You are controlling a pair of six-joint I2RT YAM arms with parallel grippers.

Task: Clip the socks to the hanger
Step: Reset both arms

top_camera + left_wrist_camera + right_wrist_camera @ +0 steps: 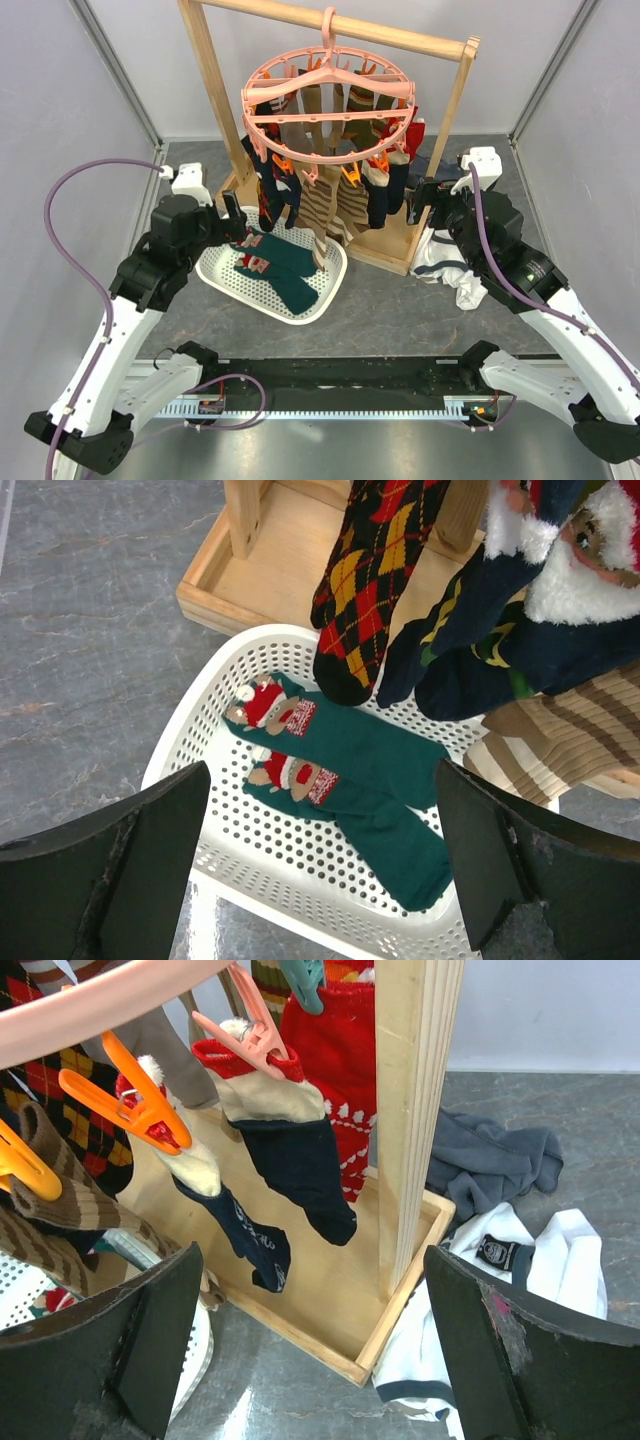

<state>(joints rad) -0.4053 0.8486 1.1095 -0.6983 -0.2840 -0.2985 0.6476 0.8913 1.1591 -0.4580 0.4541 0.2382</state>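
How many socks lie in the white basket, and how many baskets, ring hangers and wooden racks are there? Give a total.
Dark green fabric socks in the basket: 2
White plastic mesh basket: 1
Round pink plastic ring hanger: 1
Wooden rack frame: 1
Total: 5

Grey stone-look tabletop (400, 310), pale walls (50, 90), metal corner struts (116, 65), wooden rack (214, 90) at back

Bright, even light from above; soft shadows; sheen on table (250, 1400); left gripper (320, 770) dark, slightly soft-focus.
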